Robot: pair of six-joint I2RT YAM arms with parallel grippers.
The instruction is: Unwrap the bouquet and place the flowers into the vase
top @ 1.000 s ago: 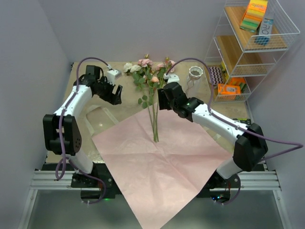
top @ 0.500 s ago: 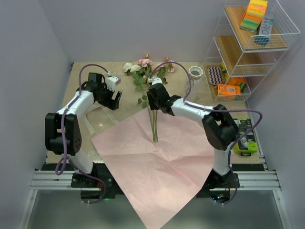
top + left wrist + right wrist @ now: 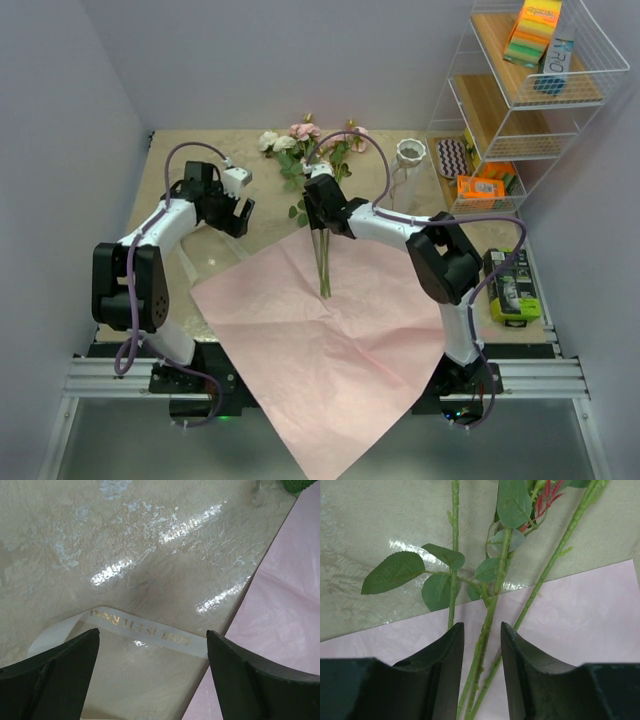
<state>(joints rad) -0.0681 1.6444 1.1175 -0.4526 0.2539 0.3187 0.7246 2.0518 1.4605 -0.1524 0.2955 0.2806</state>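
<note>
The bouquet is unwrapped: its pink paper point(image 3: 340, 340) lies flat on the table. The flowers point(image 3: 303, 140) lie across its far corner, blooms pointing away, green stems point(image 3: 322, 255) on the paper. My right gripper point(image 3: 318, 222) hangs over the stems. In the right wrist view its jaws point(image 3: 482, 630) stand narrowly apart around two stems point(image 3: 492, 605), with gaps on both sides. My left gripper point(image 3: 240, 213) is wide open above the cream ribbon point(image 3: 120, 620), which lies on the table beside the paper's edge point(image 3: 280, 605). The white vase point(image 3: 410, 153) stands upright at the back right.
A white wire shelf rack point(image 3: 530, 90) with sponges and boxes stands at the right rear. A green and black object point(image 3: 508, 285) lies near the table's right edge. Grey walls close in on the left, back and right.
My right gripper has swung left over the stems and its jaws have narrowed around them. The left gripper has drawn back slightly to the left and stayed open.
</note>
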